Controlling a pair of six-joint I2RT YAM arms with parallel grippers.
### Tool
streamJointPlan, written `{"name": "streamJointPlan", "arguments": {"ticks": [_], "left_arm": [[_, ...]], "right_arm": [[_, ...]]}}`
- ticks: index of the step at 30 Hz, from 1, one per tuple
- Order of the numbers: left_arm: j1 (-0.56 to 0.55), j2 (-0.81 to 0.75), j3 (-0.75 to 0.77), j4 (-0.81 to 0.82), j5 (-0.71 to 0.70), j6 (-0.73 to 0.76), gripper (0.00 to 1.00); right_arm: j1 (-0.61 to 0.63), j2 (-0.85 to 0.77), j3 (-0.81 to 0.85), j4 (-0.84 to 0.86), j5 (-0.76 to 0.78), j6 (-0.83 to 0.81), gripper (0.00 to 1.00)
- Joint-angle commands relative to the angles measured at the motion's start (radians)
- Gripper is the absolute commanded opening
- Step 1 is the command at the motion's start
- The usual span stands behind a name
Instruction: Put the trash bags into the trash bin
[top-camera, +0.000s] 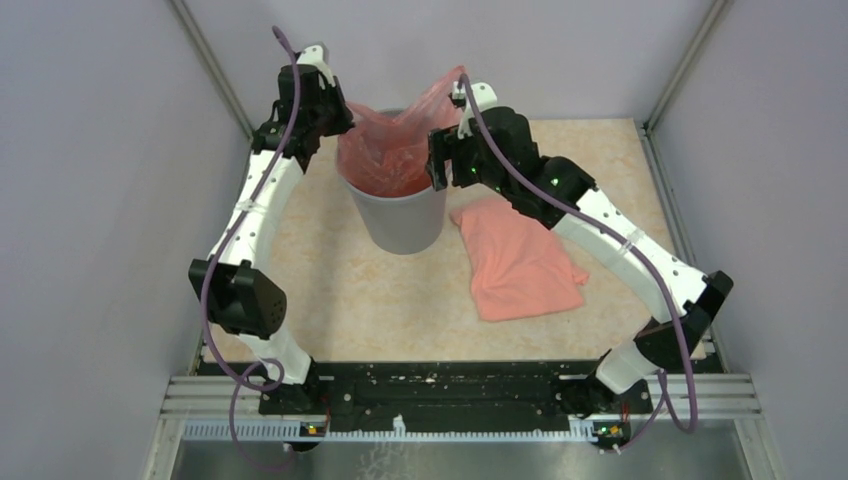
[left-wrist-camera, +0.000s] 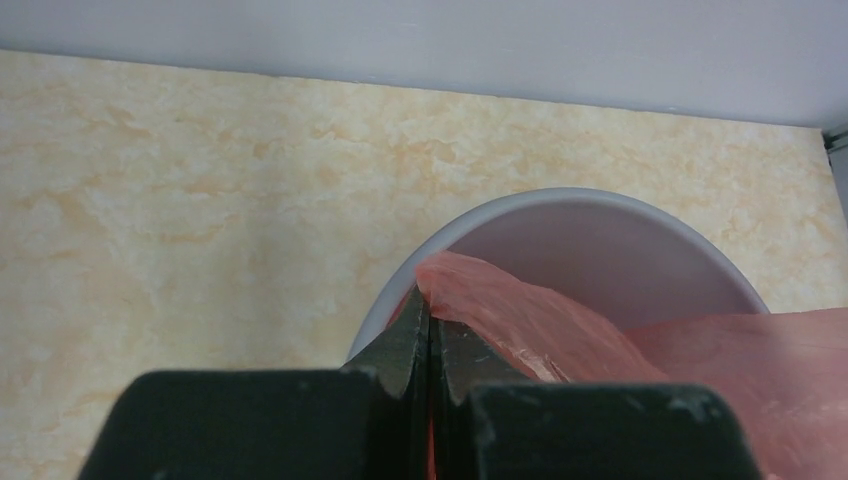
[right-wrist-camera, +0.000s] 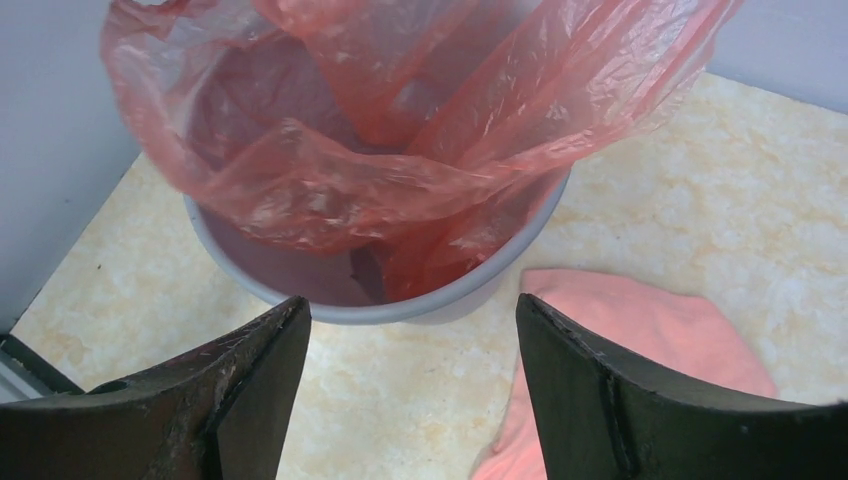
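Shut tight, the left tool (left-wrist-camera: 428, 318) pinches a fold of the first trash bag (left-wrist-camera: 520, 310) between its fingers, with only the thin film between the jaws. The grip sits right at the rim of the trash bin (top-camera: 405, 222), on the bin's left side as seen from overhead.

The right tool (right-wrist-camera: 412, 305) hangs just beside the bin's right rim with its jaws spread wide. Nothing lies between them, and through the gap its own camera shows the grey rim and the surface (top-camera: 400, 310) below.

The first trash bag is partly inside the bin. Its crinkled orange-red film bunches loosely in the opening and billows above the rim. One corner stands up in a tall peak close to the right arm (top-camera: 600, 215); whether it touches the arm cannot be told. The lower folds sink into the bin, and the film does not lie against the inner wall, which shows bare grey in the left wrist view.

The second trash bag (top-camera: 525, 262) lies flat and folded on the surface just to the right of the bin, salmon-pink, with the right arm passing above its upper edge. Its nearest corner comes close to the bin's foot, though contact cannot be made out.

The bin stands upright on the marbled beige surface, towards the far side, between the two tools
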Motion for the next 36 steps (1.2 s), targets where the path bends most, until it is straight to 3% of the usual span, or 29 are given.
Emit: {"name": "streamJointPlan", "arguments": {"ticks": [1,7,13,21,24,30,36], "left_arm": [[0.003,0.001,-0.004,0.089,-0.002,0.012,0.00],[0.006,0.015,0.002,0.091,0.001,0.028,0.00],[0.006,-0.027,-0.042,0.093,0.013,0.030,0.00],[0.006,-0.068,-0.059,0.089,0.009,0.035,0.00],[0.006,-0.075,-0.058,0.083,0.009,0.034,0.00],[0.006,-0.091,-0.055,0.073,0.003,0.032,0.00],[0.006,-0.088,-0.038,0.049,0.003,0.037,0.00]], "right_arm": [[0.011,-0.048,-0.037,0.051,0.060,-0.025,0.76],[-0.062,0.000,-0.080,0.089,-0.037,0.031,0.75],[-0.061,-0.028,-0.078,0.094,-0.038,0.037,0.71],[0.062,0.000,0.048,0.088,0.003,-0.167,0.64],[0.065,0.072,0.157,0.054,-0.047,-0.217,0.62],[0.077,0.190,0.264,0.045,-0.295,-0.330,0.64],[0.095,0.293,0.359,-0.014,-0.356,-0.395,0.64]]}}
